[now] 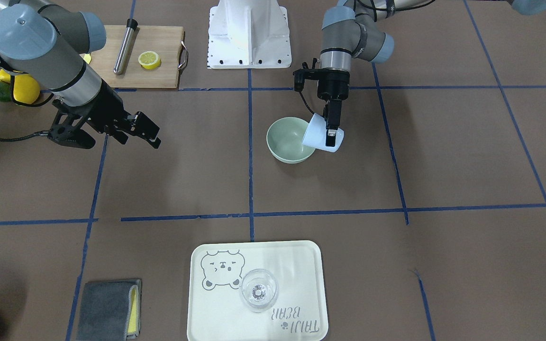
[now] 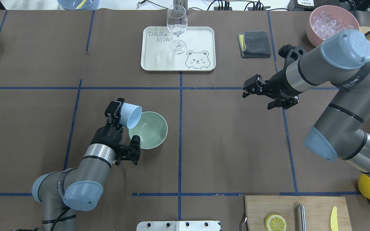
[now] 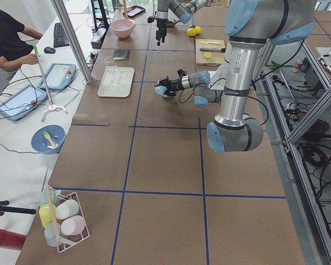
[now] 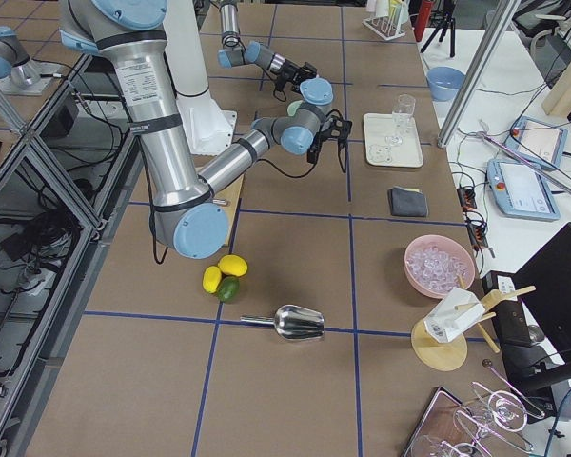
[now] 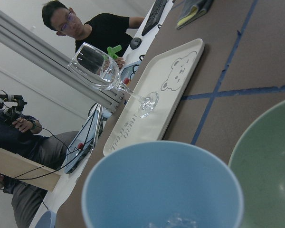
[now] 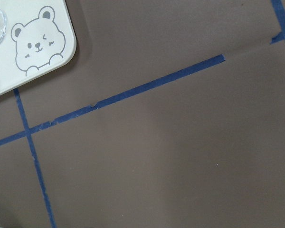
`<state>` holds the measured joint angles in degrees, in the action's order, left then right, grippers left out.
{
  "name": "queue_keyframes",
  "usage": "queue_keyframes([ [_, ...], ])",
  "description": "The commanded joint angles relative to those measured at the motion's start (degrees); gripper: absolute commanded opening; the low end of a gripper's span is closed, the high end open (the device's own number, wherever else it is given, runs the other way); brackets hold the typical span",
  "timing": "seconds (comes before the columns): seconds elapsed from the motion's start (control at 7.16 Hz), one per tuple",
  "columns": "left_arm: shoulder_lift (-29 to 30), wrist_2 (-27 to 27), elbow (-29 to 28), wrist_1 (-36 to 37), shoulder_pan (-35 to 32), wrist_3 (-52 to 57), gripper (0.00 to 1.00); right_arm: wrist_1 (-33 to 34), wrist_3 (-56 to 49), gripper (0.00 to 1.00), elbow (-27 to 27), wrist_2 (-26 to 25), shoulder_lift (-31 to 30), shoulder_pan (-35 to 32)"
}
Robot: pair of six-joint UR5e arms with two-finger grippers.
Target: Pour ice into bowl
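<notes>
Pale blue plastic cup (image 2: 131, 116) tilted over round mint-green bowl (image 2: 153, 132).
We are gripping it with the left tool (image 2: 120, 113); right tool (image 2: 250, 88) gaping open.

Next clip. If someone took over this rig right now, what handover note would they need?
Left end effector: shut on the blue cup, tipped sideways with its mouth at the bowl rim.
Right end effector: open, empty, above bare table.
Ice: a few clear bits show inside the cup; the bowl looks empty.
Done: cup lifted, brought to the bowl, tilted.
Left: finish the pour.
</notes>
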<state>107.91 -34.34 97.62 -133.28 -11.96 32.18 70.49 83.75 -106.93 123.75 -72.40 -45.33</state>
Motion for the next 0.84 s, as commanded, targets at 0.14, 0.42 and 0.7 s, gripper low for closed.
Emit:
queue_keyframes([
  [0.14,0.02,2.61,-0.5,0.47,0.44,11.9,0.0,0.0,0.45,1.0,0.23,-0.17,-1.25,-0.03],
  [0.42,0.19,5.92,-0.06,4.75,2.45,14.47,0.0,0.0,2.8,1.0,-0.2,0.0,-1.51,-0.03],
  [0.7,0.45,6.48,0.64,5.13,2.55,19.99,0.0,0.0,3.61,1.0,-0.38,-0.09,-1.6,-0.03],
])
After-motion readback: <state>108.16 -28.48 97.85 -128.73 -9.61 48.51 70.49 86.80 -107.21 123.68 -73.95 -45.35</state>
